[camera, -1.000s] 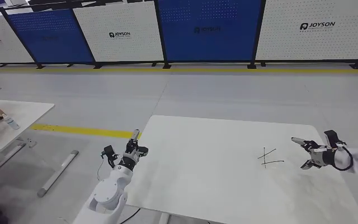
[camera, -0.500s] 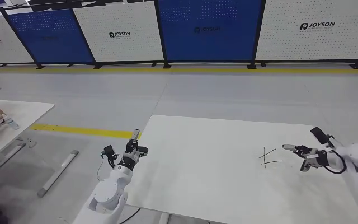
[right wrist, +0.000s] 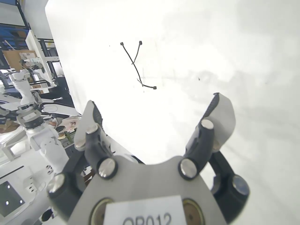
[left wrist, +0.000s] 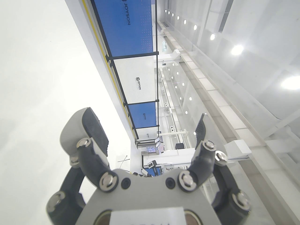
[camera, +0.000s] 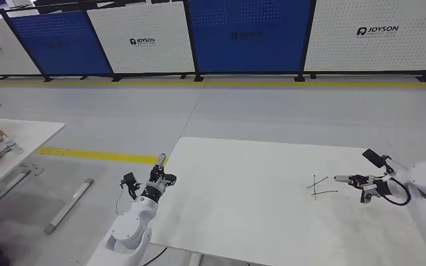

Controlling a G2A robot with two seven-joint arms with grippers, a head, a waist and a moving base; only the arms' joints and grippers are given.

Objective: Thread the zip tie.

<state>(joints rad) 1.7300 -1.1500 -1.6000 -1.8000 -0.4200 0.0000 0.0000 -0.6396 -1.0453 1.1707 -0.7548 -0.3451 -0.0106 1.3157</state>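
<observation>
Thin black zip ties [camera: 321, 187] lie crossed on the white table [camera: 253, 199], right of its middle. In the right wrist view the zip ties [right wrist: 137, 65] show three small square heads and lie a short way ahead of my right gripper [right wrist: 155, 108], which is open and holds nothing. From above, the right gripper [camera: 346, 178] hovers just right of the ties, fingers pointing toward them. My left gripper [camera: 160, 167] stands at the table's left edge, far from the ties, pointing away from the table. Its fingers [left wrist: 93, 129] are open around nothing.
The table's surface around the ties is bare white with faint smudges. Blue and white partition panels [camera: 246, 36] stand beyond a yellow floor line. Another white table [camera: 20, 139] sits at the far left, past the left arm.
The right gripper has come in from the table's right edge toward the zip ties and turned to point at them. The left arm has stayed where it was.
</observation>
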